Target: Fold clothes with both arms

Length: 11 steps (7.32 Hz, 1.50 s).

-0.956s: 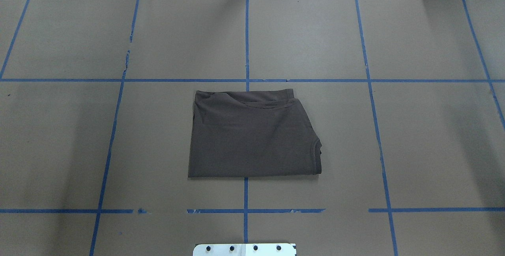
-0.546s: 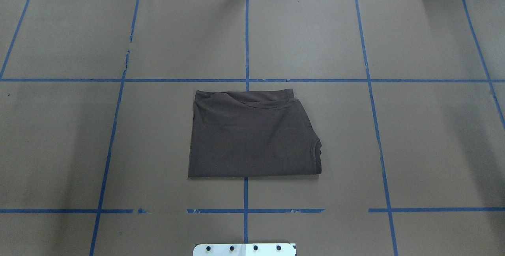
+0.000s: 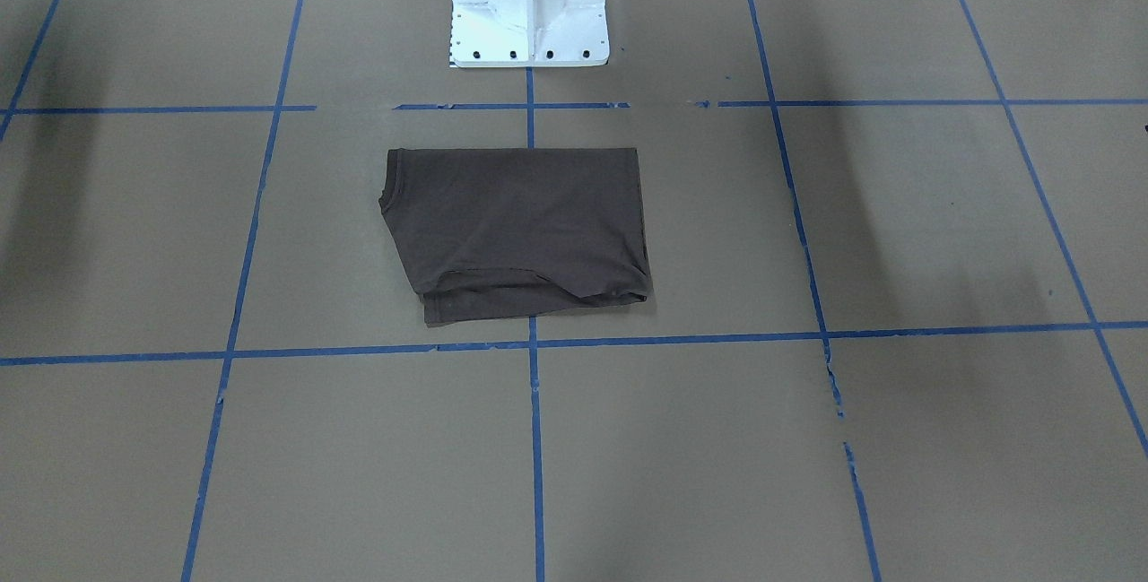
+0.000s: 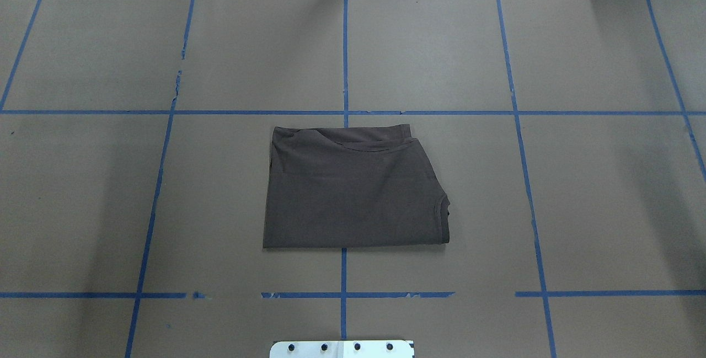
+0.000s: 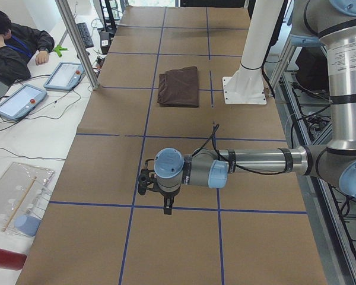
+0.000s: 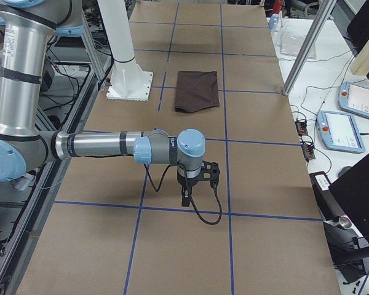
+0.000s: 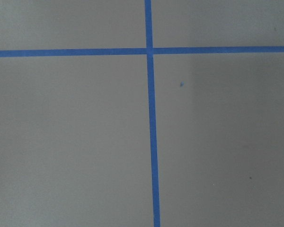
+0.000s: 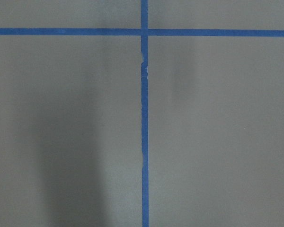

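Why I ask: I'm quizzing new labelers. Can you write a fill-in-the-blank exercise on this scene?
The dark brown cotton T-shirt lies ____ on the brown paper-covered table.
The table's grid lines are ____ tape.
The left gripper and right gripper hang over bare table, ____ touching the T-shirt.
Missing words: folded; blue; neither.

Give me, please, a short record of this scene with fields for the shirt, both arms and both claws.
T-shirt: dark brown, folded flat, lying on the table in front of the white base
contact: nothing touches the T-shirt
left arm: stretched out over one table end, away from the T-shirt
right arm: stretched out over the opposite end
left claw: points down; open or shut cannot be told
right claw: points down; cannot be told
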Available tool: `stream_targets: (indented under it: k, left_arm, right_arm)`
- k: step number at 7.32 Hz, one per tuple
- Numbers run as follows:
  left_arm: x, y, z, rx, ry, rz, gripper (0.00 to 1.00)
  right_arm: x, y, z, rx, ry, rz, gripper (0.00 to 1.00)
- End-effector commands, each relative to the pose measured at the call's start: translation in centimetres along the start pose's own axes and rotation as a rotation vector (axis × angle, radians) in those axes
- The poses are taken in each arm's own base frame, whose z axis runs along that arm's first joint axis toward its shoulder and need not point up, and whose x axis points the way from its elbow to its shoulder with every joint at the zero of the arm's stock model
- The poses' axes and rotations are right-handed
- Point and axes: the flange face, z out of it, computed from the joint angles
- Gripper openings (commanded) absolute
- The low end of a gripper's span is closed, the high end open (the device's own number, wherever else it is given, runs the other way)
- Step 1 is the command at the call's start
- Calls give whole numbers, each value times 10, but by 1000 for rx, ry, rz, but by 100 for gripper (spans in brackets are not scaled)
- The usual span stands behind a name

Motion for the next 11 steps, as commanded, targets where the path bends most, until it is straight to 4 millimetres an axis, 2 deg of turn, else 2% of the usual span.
stream_targets:
  k: [1, 2, 4, 5, 11]
  left_arm:
    - [-8, -3, -7, 16, -68, 4, 100]
    - [-5, -1, -15, 35, -59, 7, 100]
    - [4, -8, -26, 59, -69, 20, 100]
    - [1, -14, -24, 54, -95, 15, 100]
    - [-6, -7, -20, 44, -109, 4, 100]
  right_arm:
    - [-1, -1, -1, 2, 0, -2, 100]
    - [0, -1, 0, 1, 0, -1, 100]
    - [-1, -2, -1, 3, 0, -3, 100]
    - [-1, -2, -1, 3, 0, -3, 100]
    - [-2, -2, -2, 4, 0, -4, 100]
